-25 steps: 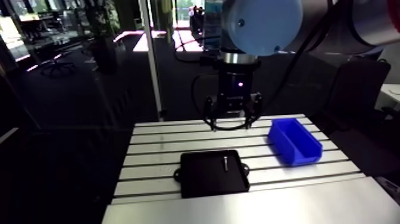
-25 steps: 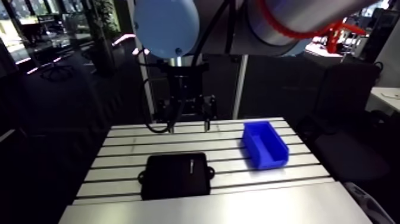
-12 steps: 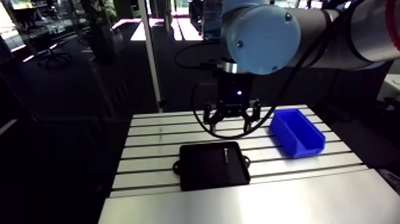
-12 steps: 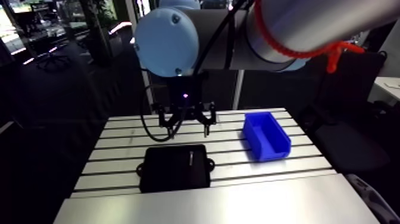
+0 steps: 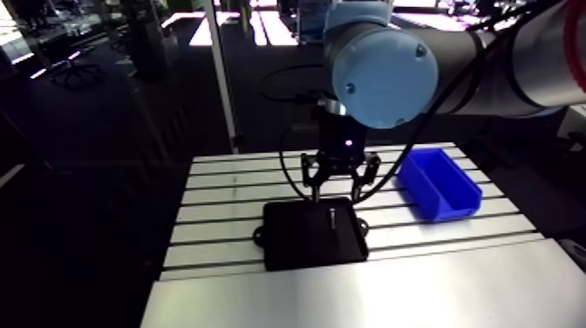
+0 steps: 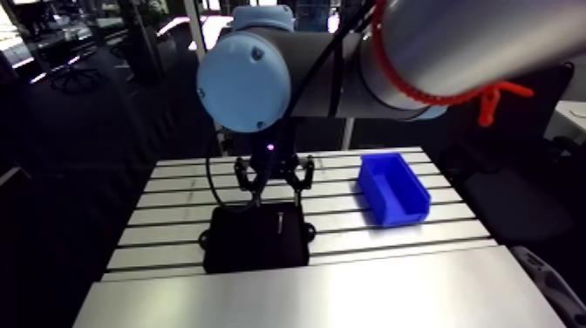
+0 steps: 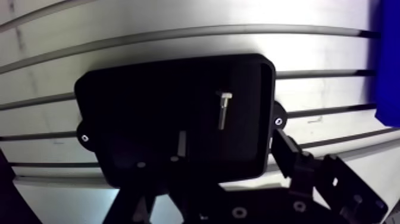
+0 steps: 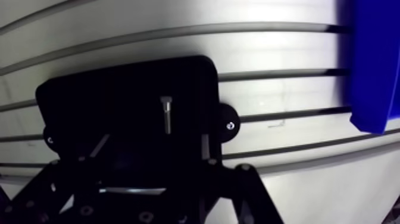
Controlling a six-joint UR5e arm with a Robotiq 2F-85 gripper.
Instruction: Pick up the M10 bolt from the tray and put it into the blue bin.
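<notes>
Bolt (image 7: 223, 111) is lying flat in the tray (image 7: 143, 101), untouched. I'm bringing the gripper (image 5: 335, 192) down; it's lower than just before and now hanging right over the tray. Fingers are spread wide, gripping nothing. Grasp is coming next, I reckon. Bin (image 5: 439, 181) is sitting well aside.

A black rectangular plastic tray (image 5: 296, 249) lies on the slotted aluminium table (image 5: 218, 228). The small metal M10 bolt (image 5: 332, 215) lies in the tray's right half. The blue plastic bin (image 5: 440, 179) stands apart, to its right.
</notes>
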